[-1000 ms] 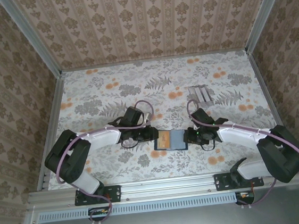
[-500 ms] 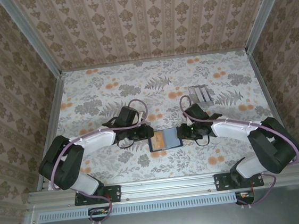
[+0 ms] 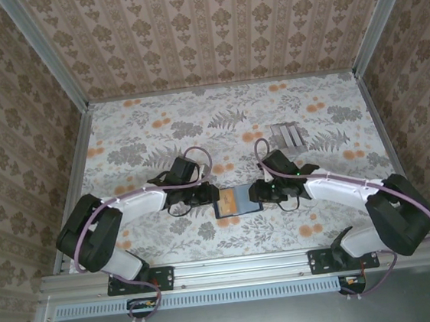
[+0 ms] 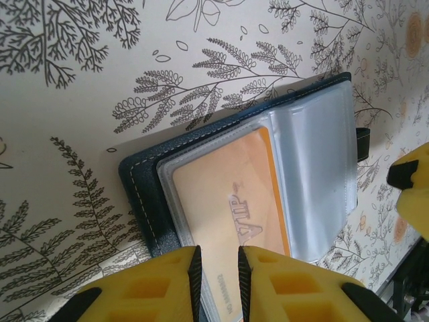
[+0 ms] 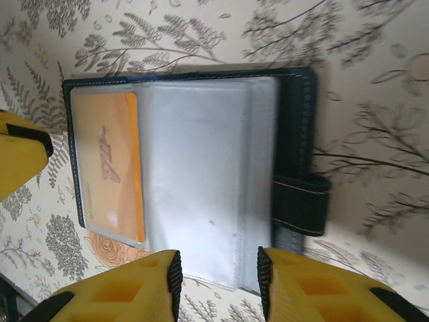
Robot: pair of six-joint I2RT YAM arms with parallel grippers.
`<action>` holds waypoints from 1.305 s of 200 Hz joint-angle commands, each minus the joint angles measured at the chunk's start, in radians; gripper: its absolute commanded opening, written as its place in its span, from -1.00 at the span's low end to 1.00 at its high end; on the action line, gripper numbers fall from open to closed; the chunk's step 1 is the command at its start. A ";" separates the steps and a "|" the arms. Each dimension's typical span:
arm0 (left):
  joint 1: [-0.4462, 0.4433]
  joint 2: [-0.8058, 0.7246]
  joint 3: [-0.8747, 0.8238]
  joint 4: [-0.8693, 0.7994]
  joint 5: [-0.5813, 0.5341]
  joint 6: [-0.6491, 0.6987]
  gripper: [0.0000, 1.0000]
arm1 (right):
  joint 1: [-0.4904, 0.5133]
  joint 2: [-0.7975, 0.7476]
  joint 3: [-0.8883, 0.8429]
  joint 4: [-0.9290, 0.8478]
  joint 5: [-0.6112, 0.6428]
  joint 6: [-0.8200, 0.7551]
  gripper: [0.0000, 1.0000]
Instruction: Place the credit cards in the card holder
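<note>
Top external: arms converge on card holder, left tool state unclear, right tool spread.

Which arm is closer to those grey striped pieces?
The right. The right gripper is at the right edge of the card holder, nearer the grey striped pieces; the left gripper is at its left edge, farther away.

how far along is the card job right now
Partway. Done: the card holder lies open, with an orange card mostly inside its clear sleeve. In hand: the left gripper holds nothing. Left: the pale striped cards lie apart, farther back.
</note>
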 commanded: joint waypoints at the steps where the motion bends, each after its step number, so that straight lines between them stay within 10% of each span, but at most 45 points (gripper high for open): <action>1: -0.011 0.011 -0.011 0.029 -0.005 -0.012 -0.50 | 0.018 0.053 0.026 0.019 -0.040 0.015 -0.24; 261: -0.021 0.013 -0.035 0.043 0.000 -0.019 -0.50 | 0.055 0.084 0.041 -0.036 0.061 0.035 -0.28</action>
